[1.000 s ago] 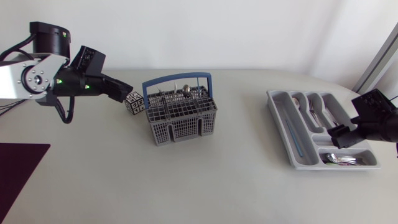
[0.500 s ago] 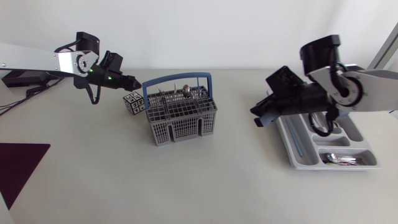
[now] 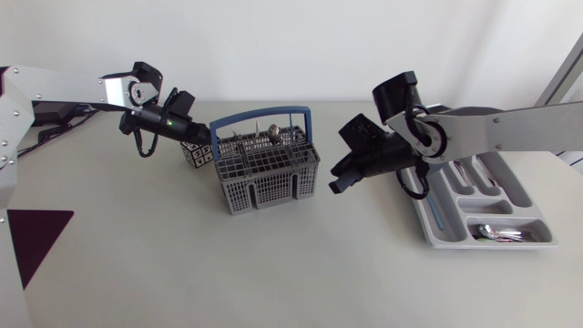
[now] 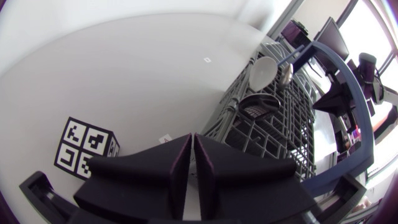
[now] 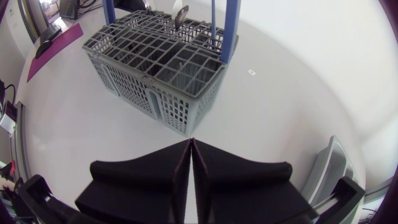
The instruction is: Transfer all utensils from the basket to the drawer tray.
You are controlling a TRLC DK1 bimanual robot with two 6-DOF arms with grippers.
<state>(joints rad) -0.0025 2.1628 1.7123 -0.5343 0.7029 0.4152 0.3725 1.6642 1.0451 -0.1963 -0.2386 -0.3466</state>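
Grey plastic lattice basket [image 3: 265,173], blue hoop handle: metal spoons [image 4: 264,70] upright, stems hidden, perhaps two. Grey moulded drawer tray [image 3: 475,208], partly covered. Left jaws, right jaws: pressed together, empty.

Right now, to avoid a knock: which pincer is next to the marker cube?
The left pincer, shut: the black-and-white marker cube lies right beside it, by the basket. The right pincer is on the basket's opposite side, no cube near.
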